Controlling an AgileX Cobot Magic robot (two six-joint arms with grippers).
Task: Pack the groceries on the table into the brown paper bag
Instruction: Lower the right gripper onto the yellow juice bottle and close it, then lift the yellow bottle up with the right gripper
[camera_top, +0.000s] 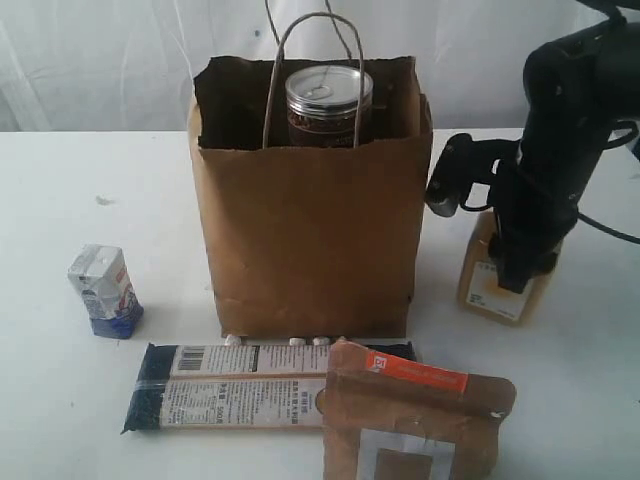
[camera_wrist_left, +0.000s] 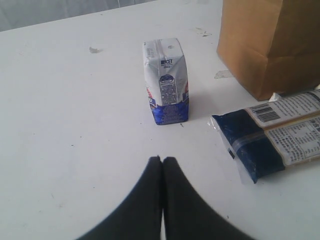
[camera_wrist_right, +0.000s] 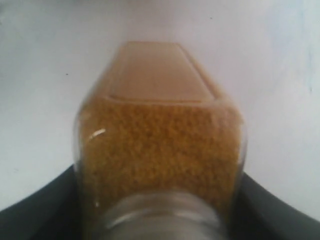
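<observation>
Paper bag (camera_top: 310, 230), brown kraft, ragged top edge, standing upright at the middle of the table (camera_top: 60, 400); contents visible at the mouth: 1 dark can (camera_top: 328, 100) with a silver pull-tab lid, upright, its top just below the rim. Clear jar (camera_top: 488, 292), filled with golden-brown granules, labelled, standing on the table just right of the bag and apart from it. My right pincer (camera_top: 518, 262) comes down over its top, with 2 dark fingers (camera_wrist_right: 35, 215) flanking the glass shoulders on either side. Whether they press the glass or only straddle it, I cannot tell. My left pincer (camera_wrist_left: 162, 159) is clenched on nothing, tips together above bare tabletop, pointed toward the carton. Surface: flat white tabletop, a few faint marks, small white scraps (camera_top: 300, 341) at the bag's front foot. Backdrop: wrinkled white sheeting (camera_top: 120, 60). Other items: 1 small white-and-blue carton (camera_top: 103, 290), standing, well left of the bag. 1 long dark-blue packet (camera_top: 235, 385) with a pale printed label and barcode, lying flat along the bag's front edge. 1 brown pouch (camera_top: 415, 425) with an orange strip across its top and a pale window, in front of the packet's right end and covering it. The bag stands between the jar and the carton.
</observation>
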